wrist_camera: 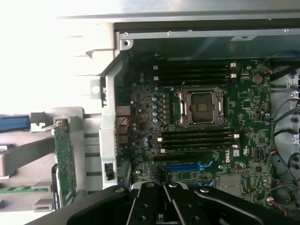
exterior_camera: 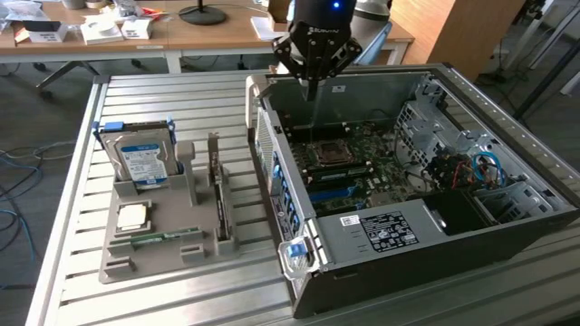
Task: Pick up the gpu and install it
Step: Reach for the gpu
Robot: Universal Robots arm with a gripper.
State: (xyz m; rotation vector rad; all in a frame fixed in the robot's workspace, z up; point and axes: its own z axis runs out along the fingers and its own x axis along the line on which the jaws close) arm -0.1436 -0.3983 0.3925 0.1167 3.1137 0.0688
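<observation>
The gpu (exterior_camera: 219,185) is a thin dark card standing on edge in a slot of the grey holder (exterior_camera: 154,261), at the exterior view's left of the open computer case (exterior_camera: 381,278). In the wrist view the gpu (wrist_camera: 64,164) appears edge-on and greenish, beside the case wall. My gripper (exterior_camera: 311,92) hangs over the case's back corner, above the motherboard (exterior_camera: 354,153), well away from the card. Its fingers (wrist_camera: 159,199) are shut together with nothing between them. A blue expansion slot (wrist_camera: 187,166) lies on the motherboard (wrist_camera: 253,136).
The holder also carries a silver hard drive with a blue label (exterior_camera: 140,159), a square processor chip (exterior_camera: 133,217) and a narrow green memory stick (exterior_camera: 163,236). Inside the case are an empty processor socket (wrist_camera: 201,107), a power supply (exterior_camera: 385,231) and cable bundles (exterior_camera: 471,170). Desks stand behind.
</observation>
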